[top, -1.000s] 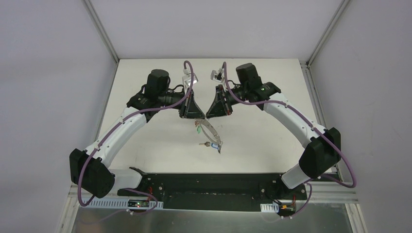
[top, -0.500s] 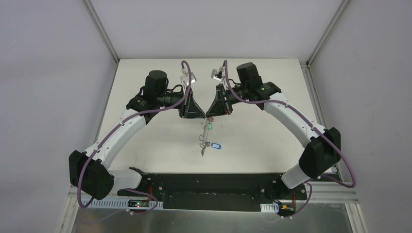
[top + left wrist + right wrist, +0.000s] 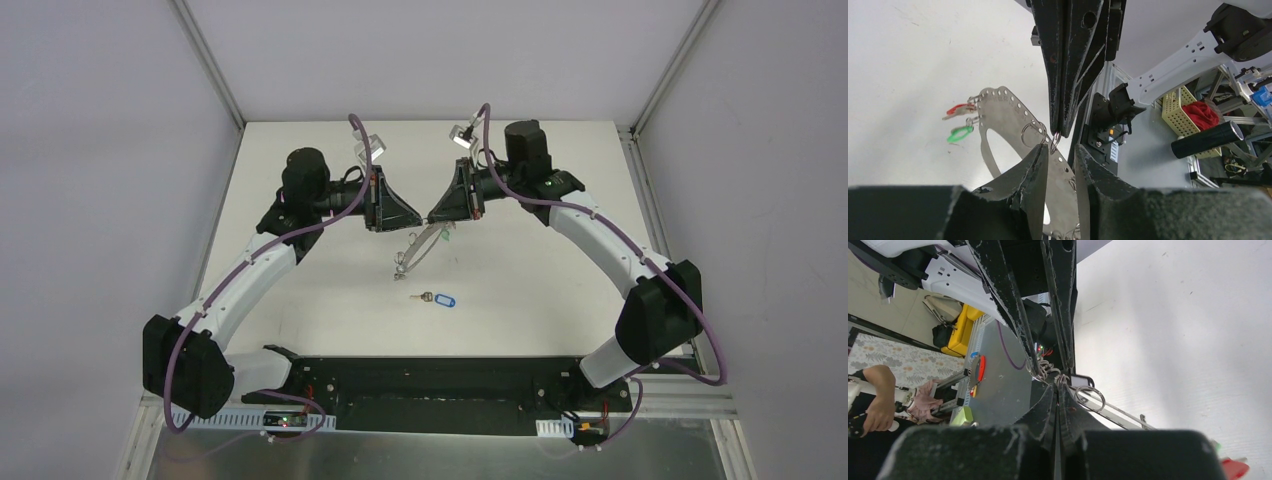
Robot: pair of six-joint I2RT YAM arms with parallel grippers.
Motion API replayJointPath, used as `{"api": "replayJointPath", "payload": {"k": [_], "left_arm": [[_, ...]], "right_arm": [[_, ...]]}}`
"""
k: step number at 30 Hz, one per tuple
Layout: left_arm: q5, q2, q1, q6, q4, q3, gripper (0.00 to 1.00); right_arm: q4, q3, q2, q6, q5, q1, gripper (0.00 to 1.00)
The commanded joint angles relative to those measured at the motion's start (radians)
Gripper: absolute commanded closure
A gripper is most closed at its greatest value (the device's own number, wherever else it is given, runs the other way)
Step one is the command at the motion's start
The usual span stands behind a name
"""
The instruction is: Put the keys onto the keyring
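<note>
the keyring (image 3: 1003,110) is held in the tightly closed right gripper (image 3: 1055,136) and hangs below it. the left gripper (image 3: 1060,151), narrowly parted, is just beside. the blue-tag key (image 3: 438,299) lies on the tabletop (image 3: 330,310), well apart from both grippers; it should be taken by the tag, with the ring kept steady.

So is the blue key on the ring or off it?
Off. The blue key lies alone on the table, apart from the ring hanging from the right gripper.
</note>
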Motion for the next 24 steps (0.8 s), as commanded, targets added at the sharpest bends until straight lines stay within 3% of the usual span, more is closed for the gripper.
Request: {"api": "replayJointPath", "payload": {"k": [1,15,24], "left_arm": [[0.039,-0.024,0.000,-0.048,0.107,-0.010,0.75],[0.036,-0.015,-0.002,-0.033,0.122,-0.024,0.71],[0.045,-0.004,-0.018,-0.033,0.127,-0.023,0.82]], "right_arm": [[0.099,0.001,-0.042,0.079,-0.038,-0.006,1.00],[0.239,-0.029,-0.034,0.196,-0.093,-0.015,1.00],[0.278,-0.032,-0.024,0.235,-0.091,-0.015,1.00]]}}
